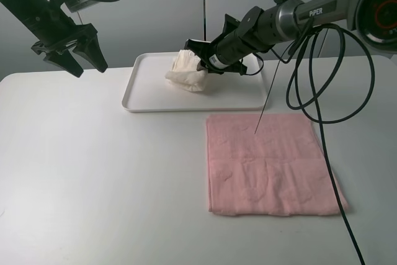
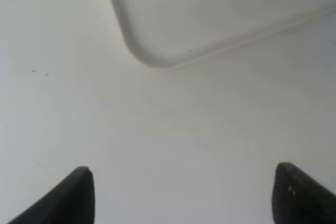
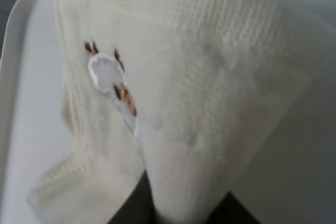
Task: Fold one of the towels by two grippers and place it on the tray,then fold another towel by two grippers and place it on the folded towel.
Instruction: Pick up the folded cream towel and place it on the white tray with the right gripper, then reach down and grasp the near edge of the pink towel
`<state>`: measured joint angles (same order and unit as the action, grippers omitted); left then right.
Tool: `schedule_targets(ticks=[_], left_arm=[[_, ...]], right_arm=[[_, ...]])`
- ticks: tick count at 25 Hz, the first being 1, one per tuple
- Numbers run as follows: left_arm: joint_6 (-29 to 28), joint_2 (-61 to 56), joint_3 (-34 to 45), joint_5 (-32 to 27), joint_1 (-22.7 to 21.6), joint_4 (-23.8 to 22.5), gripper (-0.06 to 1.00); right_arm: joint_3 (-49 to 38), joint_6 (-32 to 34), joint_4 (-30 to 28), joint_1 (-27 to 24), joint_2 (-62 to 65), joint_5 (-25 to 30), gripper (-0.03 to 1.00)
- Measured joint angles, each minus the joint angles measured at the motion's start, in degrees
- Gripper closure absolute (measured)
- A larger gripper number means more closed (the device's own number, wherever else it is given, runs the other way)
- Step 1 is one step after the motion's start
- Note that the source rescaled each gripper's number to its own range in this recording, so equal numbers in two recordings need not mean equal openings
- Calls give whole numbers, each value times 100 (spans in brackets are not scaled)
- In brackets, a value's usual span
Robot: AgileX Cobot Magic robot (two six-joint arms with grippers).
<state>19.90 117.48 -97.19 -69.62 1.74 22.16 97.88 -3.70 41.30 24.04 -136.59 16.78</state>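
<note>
**Cream towel humped on the tray, pink one lying flat**

Far-left corner of the counter: my left pincer hangs in the air, fingers wide apart, nothing between them. Its wrist view gives only bare counter and one rounded corner of the tray.

Far edge, middle: the tray. Near its middle sits the cream towel, humped rather than flat, rising to where my right pincer meets it. In the wrist view a fold of the cloth, printed label showing, lies between my right fingers. Whether they pinch it or stand slack, I cannot tell.

Handling, cream: light, limp terry. It has no stiffness, so it slumps wherever it is unsupported and won't hold a crease by itself. The pile grips well, so slipping is unlikely; snagging on a fingertip is likelier. Nothing fragile. I judge it needs flattening before anything is stacked on it.

Right of middle, running toward the near edge: the pink towel, spread flat, its far edge just beside the tray's near rim. I expect the same soft cloth. Best hold is two corners of one edge, one pincer each, pinched low to catch the cloth; taken mid-edge it would sag. My right arm's cable trails along its right edge and could drag it.
</note>
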Motion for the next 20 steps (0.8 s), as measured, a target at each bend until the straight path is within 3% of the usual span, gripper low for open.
schedule_targets(ticks=[4, 5, 12, 20], left_arm=[[30, 0, 0, 0, 0, 25, 5], [44, 0, 0, 0, 0, 37, 5], [71, 0, 0, 0, 0, 120, 5], [85, 0, 0, 0, 146, 166, 5]], right_arm=[[0, -185, -157, -11, 11, -99, 8], [0, -221, -239, -11, 36, -53, 3], [0, -312, -1191, -23, 535, 562, -3], [-65, -482, -2264, -602, 1696, 2027, -3]])
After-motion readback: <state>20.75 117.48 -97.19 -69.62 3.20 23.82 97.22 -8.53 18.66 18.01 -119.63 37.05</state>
